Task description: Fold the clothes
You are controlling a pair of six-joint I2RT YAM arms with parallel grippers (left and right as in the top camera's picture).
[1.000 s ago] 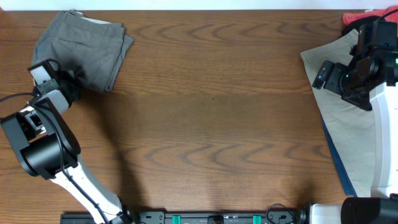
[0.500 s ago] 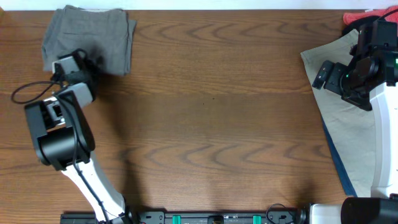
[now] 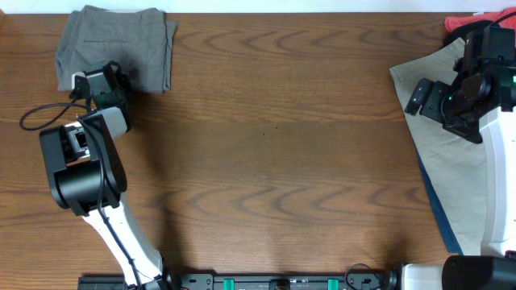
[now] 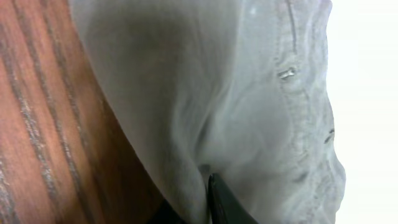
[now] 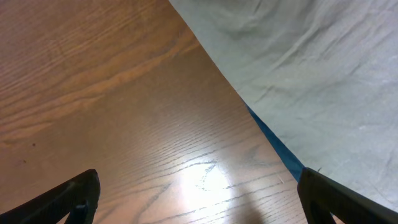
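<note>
The folded mid-grey shorts (image 3: 121, 44) lie at the far left corner of the table. My left gripper (image 3: 101, 80) is at their near edge. In the left wrist view the grey cloth (image 4: 249, 93) runs through the middle of the frame, and my left gripper (image 4: 208, 199) is closed on a fold of it. The larger khaki-beige shorts (image 3: 451, 169) lie spread at the right edge. My right gripper (image 3: 415, 97) hovers over their left edge. In the right wrist view my right gripper (image 5: 199, 193) is wide open and empty over bare wood, beside the khaki cloth (image 5: 311, 62).
A blue cloth edge (image 3: 435, 201) shows under the khaki shorts and also appears in the right wrist view (image 5: 273, 146). A red piece (image 3: 461, 22) lies at the far right corner. The brown wooden table (image 3: 274, 145) lies between the arms.
My left gripper has moved up and to the right with the grey shorts, which slid toward the back edge and turned square. The right arm has not moved.
</note>
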